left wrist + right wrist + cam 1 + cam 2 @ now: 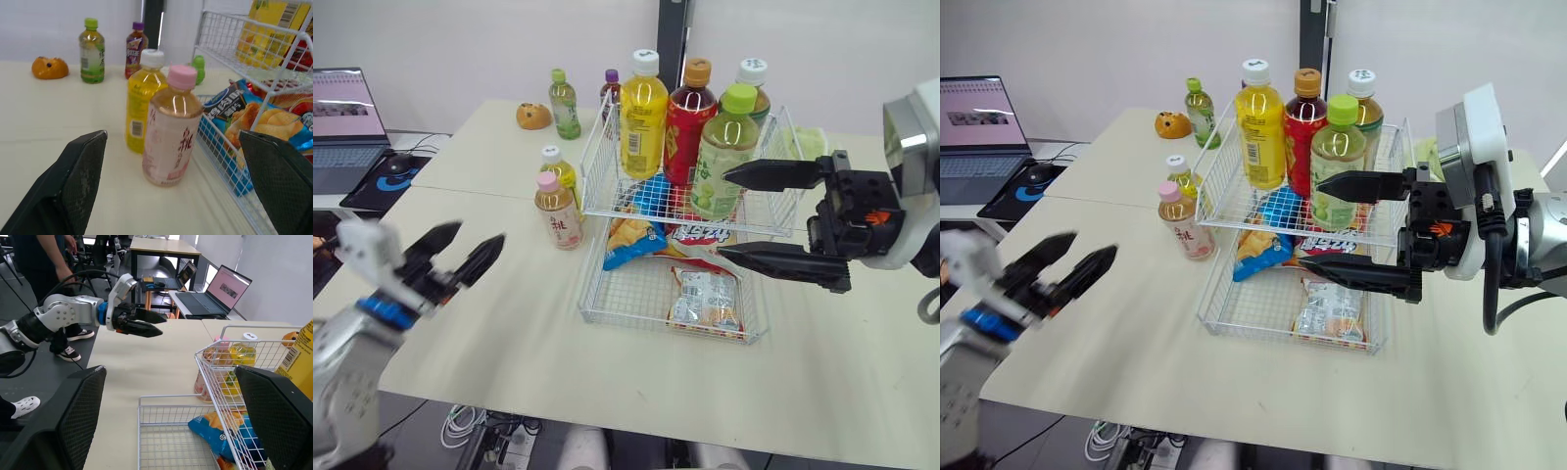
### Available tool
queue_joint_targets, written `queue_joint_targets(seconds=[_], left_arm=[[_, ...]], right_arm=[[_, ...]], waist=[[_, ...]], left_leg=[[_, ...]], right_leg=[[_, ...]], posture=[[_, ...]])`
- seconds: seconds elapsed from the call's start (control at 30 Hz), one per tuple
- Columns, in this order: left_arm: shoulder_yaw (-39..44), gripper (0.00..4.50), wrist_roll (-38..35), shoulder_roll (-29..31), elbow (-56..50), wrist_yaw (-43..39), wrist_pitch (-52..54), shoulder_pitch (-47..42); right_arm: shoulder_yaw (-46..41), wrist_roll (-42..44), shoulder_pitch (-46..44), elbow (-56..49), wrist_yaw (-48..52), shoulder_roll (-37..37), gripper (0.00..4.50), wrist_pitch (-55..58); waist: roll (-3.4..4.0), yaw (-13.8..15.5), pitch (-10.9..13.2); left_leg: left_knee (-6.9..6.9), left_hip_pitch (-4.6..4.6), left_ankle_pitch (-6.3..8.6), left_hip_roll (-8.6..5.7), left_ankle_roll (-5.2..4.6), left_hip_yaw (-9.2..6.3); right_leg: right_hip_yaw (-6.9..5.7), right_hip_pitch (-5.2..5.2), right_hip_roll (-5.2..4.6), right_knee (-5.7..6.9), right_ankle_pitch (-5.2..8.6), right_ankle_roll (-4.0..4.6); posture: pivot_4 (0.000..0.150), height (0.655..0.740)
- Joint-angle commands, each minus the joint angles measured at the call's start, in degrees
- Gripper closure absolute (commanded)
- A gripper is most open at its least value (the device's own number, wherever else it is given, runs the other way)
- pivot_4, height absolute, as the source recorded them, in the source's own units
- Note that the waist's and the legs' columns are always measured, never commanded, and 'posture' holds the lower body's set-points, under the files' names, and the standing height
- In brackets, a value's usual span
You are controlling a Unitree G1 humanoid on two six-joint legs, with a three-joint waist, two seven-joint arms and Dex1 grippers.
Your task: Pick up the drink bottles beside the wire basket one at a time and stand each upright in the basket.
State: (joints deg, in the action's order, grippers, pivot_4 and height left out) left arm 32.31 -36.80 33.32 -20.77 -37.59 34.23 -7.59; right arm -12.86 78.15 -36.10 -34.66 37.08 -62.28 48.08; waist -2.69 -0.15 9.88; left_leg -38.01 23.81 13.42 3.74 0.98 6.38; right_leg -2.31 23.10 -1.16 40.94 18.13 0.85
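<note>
A pink-capped peach bottle (556, 211) and a white-capped yellow bottle (558, 169) stand on the table just left of the two-tier wire basket (597, 186). Farther back stand a green-capped tea bottle (565, 104) and a purple-capped bottle (611, 90). The basket's upper tier holds several upright bottles, among them a yellow one (643, 116), a red one (690, 122) and a green one (723, 152). My left gripper (480, 233) is open, low and left of the peach bottle (172, 132), pointing at it. My right gripper (722, 214) is open at the basket's right side, holding nothing.
Snack bags (633, 238) lie in the basket's lower tier. An orange toy (533, 116) sits at the table's back left. A laptop (347, 122) and a mouse are on the desk to the left. A person (46, 259) stands to the left of the table.
</note>
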Motion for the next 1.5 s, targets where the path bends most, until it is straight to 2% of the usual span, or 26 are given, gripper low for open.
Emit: queue_joint_targets(seconds=[0.03,0.23,0.47,0.57,0.83,0.93,1.0,1.1,1.23,1.4,1.5], left_arm=[[-7.25,0.05,4.85,0.32,4.91,2.6,-3.56,-7.45],[-15.85,0.05,12.43,-2.86,15.77,5.66,-10.52,-17.03],[-18.85,0.05,14.34,-5.12,20.32,6.38,-13.98,-20.8],[-19.14,0.62,14.87,-5.16,21.57,6.3,-14.93,-21.66],[-18.82,3.12,15.31,-4.83,23.55,6.15,-15.42,-22.58],[-18.12,3.14,14.5,-4.6,22.78,5.65,-15.53,-22.41],[-16.42,3.14,11.23,-4.42,20.34,3.94,-14.51,-21.78],[-13.22,3.14,5.16,-0.87,16.13,0.11,-10.08,-21.66],[-8.98,3.14,-0.86,9.06,14.76,-4.35,-3.12,-25.97],[-8.46,3.14,-12.05,21.72,18.45,-12.18,12.13,-38.98],[-10.49,3.14,-15.24,25.79,21.78,-16.5,17.68,-46.54]], right_arm=[[-4.1,2.45,0.86,-1.85,-2.33,-1.02,0.0,0.29],[-8.55,5.68,4.46,-4.8,-5.65,-2.3,0.0,0.58],[-12.8,8.63,8.12,-6.89,-7.89,-3.99,0.0,0.16],[-10.13,7.76,6.52,-6.27,-8.82,-3.79,0.0,-0.44],[-7.24,6.82,4.1,-5.49,-9.47,-3.36,0.0,-0.75],[-6.33,6.4,3.36,-5.2,-9.63,-3.1,0.0,-0.91],[-6.13,6.13,3.11,-4.82,-9.48,-2.98,0.0,-0.94],[-5.85,5.54,2.76,-4.17,-9.09,-2.86,0.0,-0.92],[-4.94,3.41,2.02,-2.65,-8.33,-2.45,0.0,-1.12],[-2.98,-0.8,0.78,-0.61,-6.88,-0.53,0.0,-1.82],[-2.44,-2.58,0.29,-0.21,-6.3,0.5,0.0,-1.83]], waist=[[-0.01,0.02,-0.01],[0.0,-0.32,0.0],[-0.01,-0.17,0.0],[-0.01,-0.28,0.0],[-0.01,-0.16,0.0],[-0.01,-0.13,0.0],[-0.01,-0.16,0.0],[-0.02,-0.26,0.02],[-0.09,-0.46,0.09],[-0.13,-0.4,0.11],[-0.12,-0.13,0.11]], left_leg=[[0.0,0.01,0.0,-0.02,0.0,0.01],[0.05,0.05,-0.06,-0.01,0.11,0.07],[0.04,0.08,-0.05,-0.01,0.09,0.06],[0.04,0.06,-0.06,-0.01,0.1,0.07],[0.04,0.07,-0.07,-0.01,0.13,0.07],[0.04,0.08,-0.07,-0.01,0.13,0.07],[0.04,0.07,-0.08,-0.01,0.13,0.07],[0.05,0.1,-0.08,0.01,0.14,0.07],[0.06,0.16,-0.12,0.05,0.22,0.06],[0.05,0.17,-0.12,0.0,0.21,0.06],[0.05,0.2,-0.12,-0.03,0.21,0.06]], right_leg=[[0.02,0.0,0.0,-0.02,0.0,0.0],[0.08,0.04,0.01,-0.14,0.0,-0.01],[0.06,0.04,0.01,-0.14,0.0,-0.01],[0.07,0.04,0.02,-0.12,0.0,-0.01],[0.06,0.04,0.01,-0.15,0.01,-0.02],[0.06,0.04,0.01,-0.14,0.01,-0.02],[0.06,0.05,0.01,-0.14,0.01,-0.02],[0.06,0.07,0.02,-0.17,0.01,-0.02],[0.04,0.13,0.05,-0.18,0.01,-0.03],[0.02,0.12,0.02,-0.21,0.02,-0.05],[0.01,0.11,0.0,-0.29,0.04,-0.08]], posture=[[0.15,0.74],[0.15,0.74],[0.15,0.74],[0.15,0.74],[0.15,0.74],[0.15,0.74],[0.15,0.74],[0.15,0.74],[0.15,0.74],[0.15,0.74],[0.15,0.74]])
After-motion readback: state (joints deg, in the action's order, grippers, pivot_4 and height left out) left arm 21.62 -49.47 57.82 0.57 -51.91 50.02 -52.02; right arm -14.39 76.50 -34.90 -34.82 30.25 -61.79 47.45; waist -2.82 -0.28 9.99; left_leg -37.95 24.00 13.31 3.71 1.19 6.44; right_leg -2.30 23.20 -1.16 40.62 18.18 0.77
